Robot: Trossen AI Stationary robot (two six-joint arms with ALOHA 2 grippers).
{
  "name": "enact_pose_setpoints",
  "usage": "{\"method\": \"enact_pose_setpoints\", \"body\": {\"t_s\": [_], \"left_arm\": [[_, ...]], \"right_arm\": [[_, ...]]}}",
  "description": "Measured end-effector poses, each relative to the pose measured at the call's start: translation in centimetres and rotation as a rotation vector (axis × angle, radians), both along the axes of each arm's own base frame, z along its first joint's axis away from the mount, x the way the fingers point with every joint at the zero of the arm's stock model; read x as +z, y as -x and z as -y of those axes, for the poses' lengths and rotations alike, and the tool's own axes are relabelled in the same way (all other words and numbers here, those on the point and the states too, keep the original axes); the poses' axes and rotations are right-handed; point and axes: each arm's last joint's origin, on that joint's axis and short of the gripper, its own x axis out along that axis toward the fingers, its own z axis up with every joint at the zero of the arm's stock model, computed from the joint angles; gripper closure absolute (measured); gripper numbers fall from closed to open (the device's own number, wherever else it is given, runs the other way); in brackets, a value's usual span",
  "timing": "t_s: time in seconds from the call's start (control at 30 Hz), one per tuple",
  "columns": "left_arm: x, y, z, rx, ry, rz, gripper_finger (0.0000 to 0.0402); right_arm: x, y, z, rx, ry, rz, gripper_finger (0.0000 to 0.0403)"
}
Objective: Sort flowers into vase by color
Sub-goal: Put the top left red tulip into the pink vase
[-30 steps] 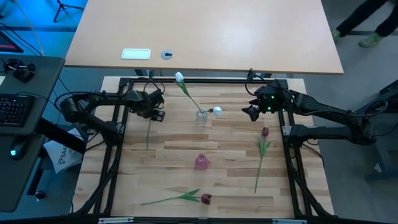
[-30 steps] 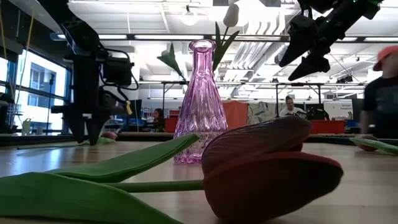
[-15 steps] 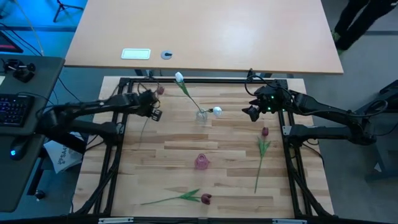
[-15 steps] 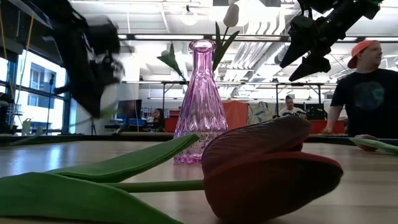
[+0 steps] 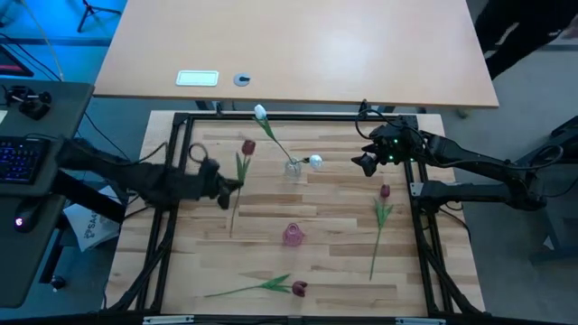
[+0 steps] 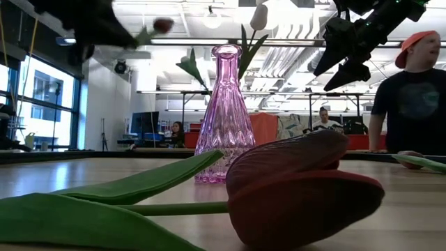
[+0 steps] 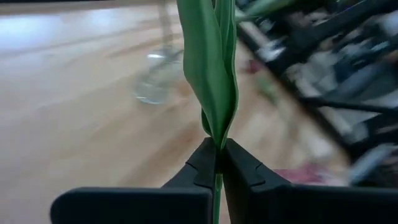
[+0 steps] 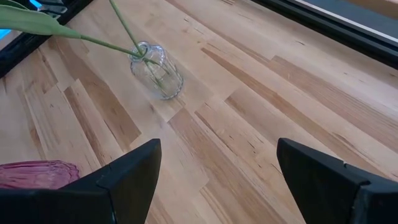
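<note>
My left gripper (image 5: 231, 185) is over the table's left half, shut on a dark red tulip (image 5: 248, 146). A clear vase (image 5: 293, 167) at the far middle holds a white tulip (image 5: 260, 112) by its stem, and a second white head (image 5: 315, 162) shows beside its rim. A pink vase (image 5: 293, 235) stands upright at mid-table. One dark red tulip (image 5: 385, 191) lies on the right and another (image 5: 298, 289) near the front edge. My right gripper (image 5: 366, 162) hangs open above the table, right of the clear vase. My left gripper pinches the tulip's thin green stem (image 7: 216, 163) between its two fingers, just below where the leaves (image 7: 211, 74) spring from it. The fingers come from the table's left and lie across the stem. The tulip is lifted clear, head toward the far edge and stem end (image 5: 232, 227) toward the near edge.
A black frame (image 5: 172, 181) borders the wooden table on both sides. A person (image 6: 418, 90) stands in the room beyond the table's far side. Bare wood lies between the two vases.
My left gripper has shut on the stem of the dark red tulip that lay at the far left. It has then risen and gone toward the table's near edge. The tulip has come up clear of the table and shifted a little right.
</note>
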Motion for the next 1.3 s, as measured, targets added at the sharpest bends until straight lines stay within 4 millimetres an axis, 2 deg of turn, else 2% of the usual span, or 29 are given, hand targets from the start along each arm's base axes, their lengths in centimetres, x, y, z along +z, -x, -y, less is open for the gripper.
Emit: {"method": "enact_pose_setpoints", "body": {"t_s": [0.1,0.2,0.33,0.4,0.57,0.63,0.73,0.93,1.1,1.3], "left_arm": [[1.2,0.0,1.8,0.027,-0.009,0.148,0.0401],[3.1,-0.8,2.6,0.042,-0.195,0.280,0.0401],[4.3,-3.1,2.2,0.034,-0.537,0.288,0.0401],[4.3,-4.5,1.5,0.030,-0.596,0.318,0.0401],[4.5,-7.2,-0.6,-0.103,-0.464,0.609,0.0401],[4.5,-7.9,-0.9,-0.155,-0.413,0.718,0.0401],[4.3,-8.5,-0.7,-0.174,-0.378,0.791,0.0401],[3.4,-10.3,1.2,-0.214,-0.343,0.741,0.0401],[2.9,-12.1,2.4,-0.227,-0.382,0.698,0.0401],[2.8,-12.3,3.1,-0.235,-0.436,0.662,0.0401]], "right_arm": [[0.0,0.0,0.0,0.000,0.000,0.000,0.0087],[0.0,-0.1,0.1,0.000,0.004,0.007,0.0087],[0.0,-0.6,0.3,0.001,0.014,0.026,0.0087],[-0.1,-0.9,0.4,0.003,0.016,0.027,0.0087],[-0.6,-1.5,0.6,0.025,-0.007,0.006,0.0087],[-0.8,-1.6,0.6,0.048,-0.009,-0.003,0.0087],[-0.8,-1.6,0.6,0.075,0.001,-0.004,0.0087],[0.5,-0.9,0.1,0.109,0.016,0.086,0.0087],[1.5,0.1,-0.4,0.114,0.043,0.150,0.0087],[2.0,0.9,-0.8,0.114,0.051,0.166,0.0087]]}}
